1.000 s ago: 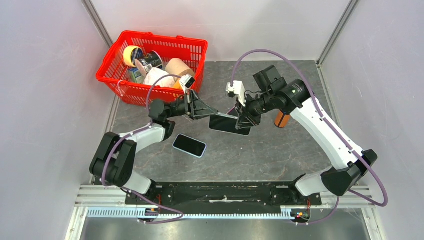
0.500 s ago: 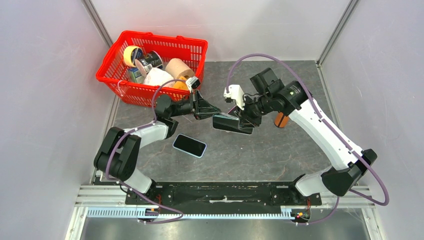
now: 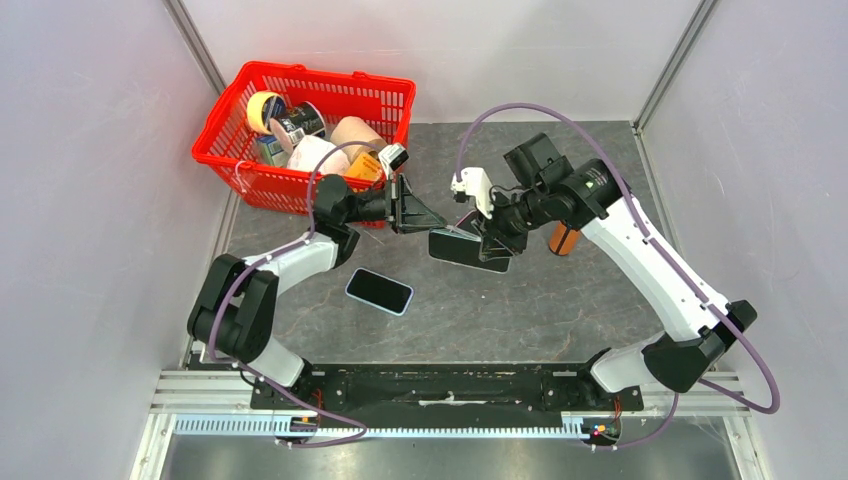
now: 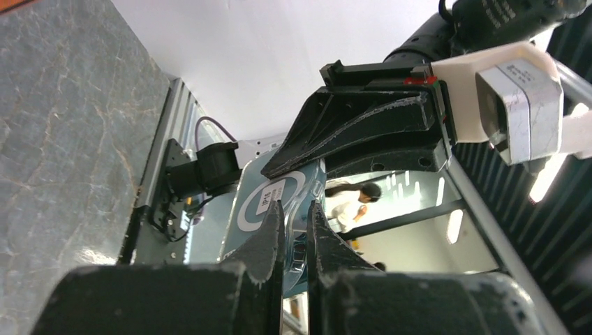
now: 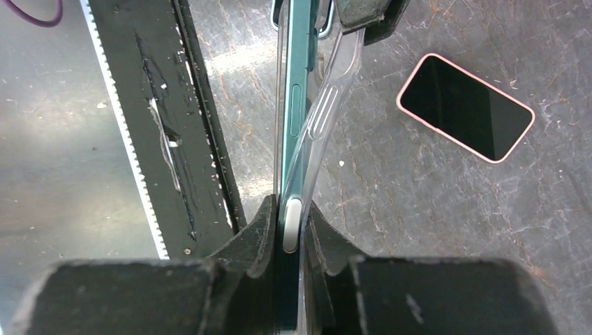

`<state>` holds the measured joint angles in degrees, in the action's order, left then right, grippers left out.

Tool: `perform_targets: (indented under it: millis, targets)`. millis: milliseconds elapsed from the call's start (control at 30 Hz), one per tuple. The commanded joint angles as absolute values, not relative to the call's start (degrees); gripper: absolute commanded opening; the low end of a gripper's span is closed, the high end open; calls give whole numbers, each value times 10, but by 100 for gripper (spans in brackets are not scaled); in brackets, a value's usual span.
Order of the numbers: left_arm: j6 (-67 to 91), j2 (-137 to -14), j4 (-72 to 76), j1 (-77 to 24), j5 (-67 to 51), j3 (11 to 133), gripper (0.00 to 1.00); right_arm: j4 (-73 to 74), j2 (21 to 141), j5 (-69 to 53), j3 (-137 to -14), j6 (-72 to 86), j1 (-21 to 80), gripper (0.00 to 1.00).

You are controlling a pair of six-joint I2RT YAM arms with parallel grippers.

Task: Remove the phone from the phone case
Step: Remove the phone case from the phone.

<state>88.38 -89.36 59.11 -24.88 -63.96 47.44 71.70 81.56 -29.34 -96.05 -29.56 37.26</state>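
Where the left hand [image 4: 294, 218] pinches its edge, case [image 5: 329, 105] gapes off phone [image 5: 292, 105].

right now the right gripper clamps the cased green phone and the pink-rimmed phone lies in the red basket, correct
No: the pink-rimmed phone lies on the table, outside the red basket; the top external view shows it. The right gripper does clamp the cased green phone.

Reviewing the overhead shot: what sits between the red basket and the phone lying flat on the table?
The left arm crosses that stretch, between the basket and the flat phone. The top view shows it.
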Motion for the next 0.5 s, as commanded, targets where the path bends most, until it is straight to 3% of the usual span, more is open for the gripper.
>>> perform_targets:
  millis: [0,200,467]
  targets:
    - [780,-902,505,-267,-624,504,2,633,811,-466,-1020,-308,391,0]
    - [716,-891,512,-278,-649,515,2,610,823,-567,-1031,-258,343,0]
    - [684,-876,549,-297,-684,505,2,584,824,-602,-1024,-224,317,0]
